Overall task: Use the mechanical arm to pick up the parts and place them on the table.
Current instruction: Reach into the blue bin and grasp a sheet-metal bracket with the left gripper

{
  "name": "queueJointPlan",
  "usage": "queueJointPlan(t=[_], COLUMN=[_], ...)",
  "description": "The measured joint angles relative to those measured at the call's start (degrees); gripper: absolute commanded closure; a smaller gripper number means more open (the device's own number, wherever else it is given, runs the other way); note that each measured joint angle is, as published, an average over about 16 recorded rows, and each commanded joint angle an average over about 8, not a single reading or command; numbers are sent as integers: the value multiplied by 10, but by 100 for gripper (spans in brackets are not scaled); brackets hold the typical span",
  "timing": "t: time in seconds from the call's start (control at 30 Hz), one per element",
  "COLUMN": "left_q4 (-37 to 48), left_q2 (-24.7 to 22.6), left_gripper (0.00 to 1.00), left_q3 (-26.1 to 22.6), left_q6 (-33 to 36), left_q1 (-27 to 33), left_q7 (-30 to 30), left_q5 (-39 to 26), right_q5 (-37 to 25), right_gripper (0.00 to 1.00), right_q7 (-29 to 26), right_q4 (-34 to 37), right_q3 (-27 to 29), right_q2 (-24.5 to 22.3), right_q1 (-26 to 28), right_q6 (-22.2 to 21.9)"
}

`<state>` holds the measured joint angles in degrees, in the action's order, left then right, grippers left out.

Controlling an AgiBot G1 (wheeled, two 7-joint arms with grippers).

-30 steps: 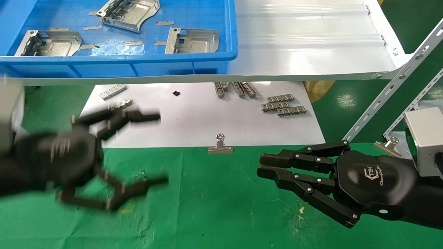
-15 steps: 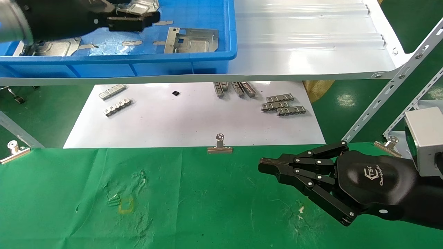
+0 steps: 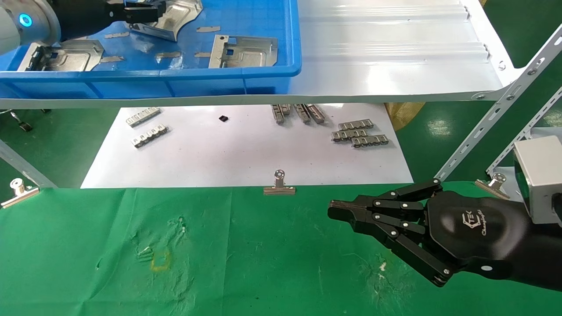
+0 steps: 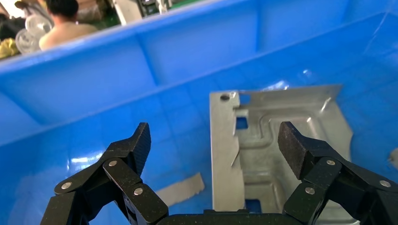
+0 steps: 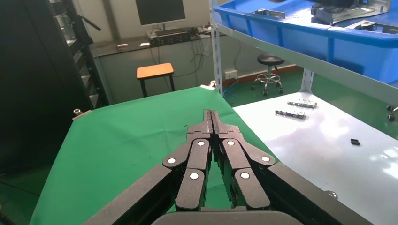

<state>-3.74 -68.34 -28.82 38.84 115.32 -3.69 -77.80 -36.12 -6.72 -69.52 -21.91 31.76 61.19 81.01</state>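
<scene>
Your left end effector is up at the far left of the scene, reached out away from the body, with its grey wrist segment and a lit blue ring showing at the left edge of the head view. Its black linkage fingers are spread wide apart, pads facing each other across the gap, nothing between them. Your right end effector sits low at the near right, its glossy black palm facing up with the white logo showing and the silver box wrist behind it. Its fingers point leftward, pressed together tip to tip, holding nothing.
</scene>
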Motion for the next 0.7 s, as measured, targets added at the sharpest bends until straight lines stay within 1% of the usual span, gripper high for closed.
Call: queueJointPlan(t=[0.3, 0.7], left_q4=[29, 36], left_q2=[-9, -9], left_gripper=[100, 100], left_q3=[1, 5], left_q6=[-17, -11], left_q1=[8, 8], left_q7=[-7, -11], left_q5=[1, 6], right_q5=[0, 0], right_gripper=[100, 100], right_q7=[0, 0], right_q4=[0, 0], right_q3=[0, 0], right_q2=[0, 0], right_q1=[0, 0], right_q6=[0, 0])
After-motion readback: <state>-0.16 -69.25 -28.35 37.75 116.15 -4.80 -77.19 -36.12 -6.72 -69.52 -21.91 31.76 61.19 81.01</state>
